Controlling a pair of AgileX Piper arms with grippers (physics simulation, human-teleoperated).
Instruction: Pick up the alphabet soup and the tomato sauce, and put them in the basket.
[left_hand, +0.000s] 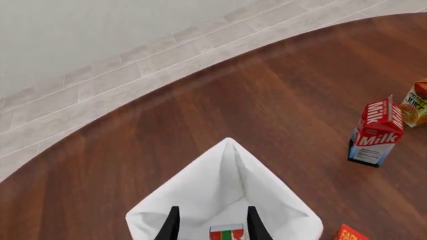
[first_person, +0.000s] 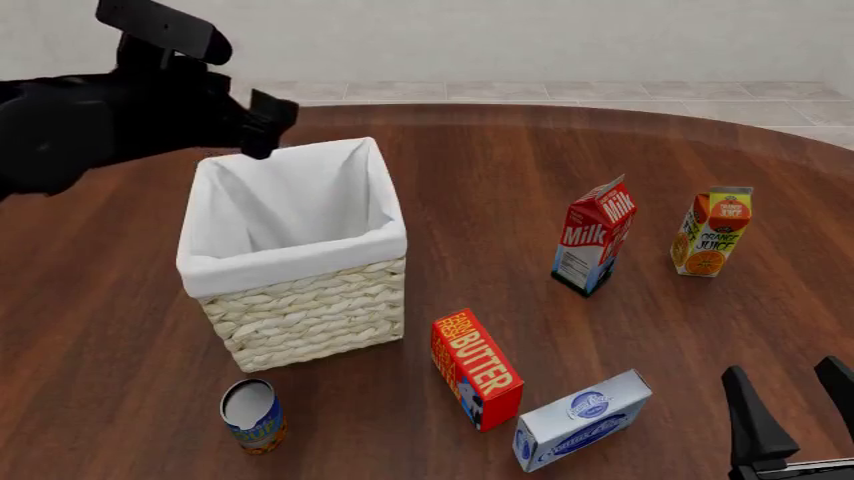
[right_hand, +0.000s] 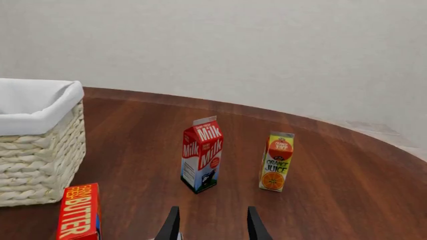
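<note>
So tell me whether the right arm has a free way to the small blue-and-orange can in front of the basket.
Probably not easily: the blue-and-orange can stands far across the wooden table from the right gripper, with the red butter box and pale blue-grey box lying between them.

1. The milk carton (first_person: 593, 237) is red and white and reads "Milk" in white letters on its faces; the word shows in all three views (left_hand: 378, 131) (right_hand: 201, 154). The small print on its lower white panel is too fine to read.
2. The juice carton (first_person: 711, 232) reads "ORANGE JUICE" on its front, above a picture of an orange; the right wrist view (right_hand: 276, 161) shows the same words.
3. The butter box (first_person: 475, 367) is red and reads "BUTTER" in white capitals along its side, also seen in the right wrist view (right_hand: 78, 212).
4. The blue-and-white box (first_person: 582, 420) carries an oval logo that is too small to read.
</note>
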